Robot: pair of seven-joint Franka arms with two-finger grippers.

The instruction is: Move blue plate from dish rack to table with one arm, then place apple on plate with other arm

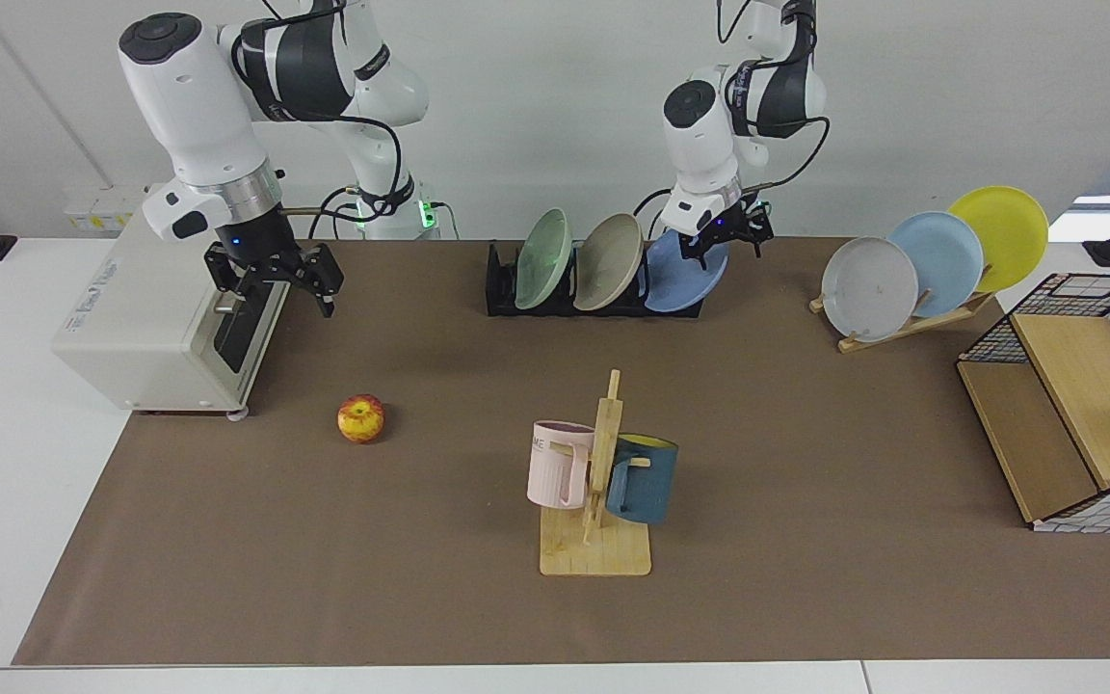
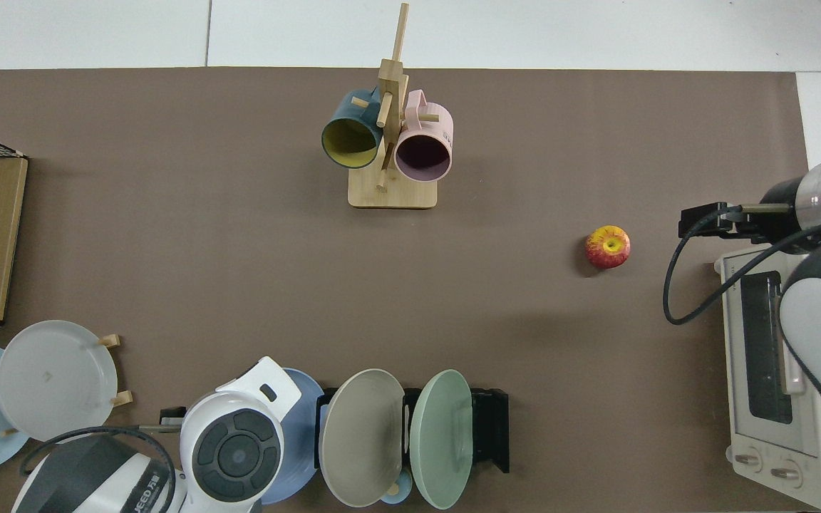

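The blue plate (image 1: 678,281) leans in the end slot of the black dish rack (image 1: 500,289), beside a beige and a green plate. My left gripper (image 1: 726,239) sits at the plate's upper rim, open, with its fingers on either side of the edge. From above, the left arm's wrist (image 2: 231,450) covers much of the blue plate (image 2: 305,427). The apple (image 1: 361,418) lies alone on the brown mat (image 1: 806,578), also seen in the top view as the apple (image 2: 607,247). My right gripper (image 1: 274,280) waits open and empty above the mat, in front of the oven.
A white toaster oven (image 1: 155,318) stands by the right arm. A wooden mug tree (image 1: 599,482) with a pink and a teal mug stands mid-mat. A slanted wooden rack (image 1: 911,323) holds grey, sky-blue and yellow plates. A wire-and-wood shelf box (image 1: 1066,414) sits beside that rack.
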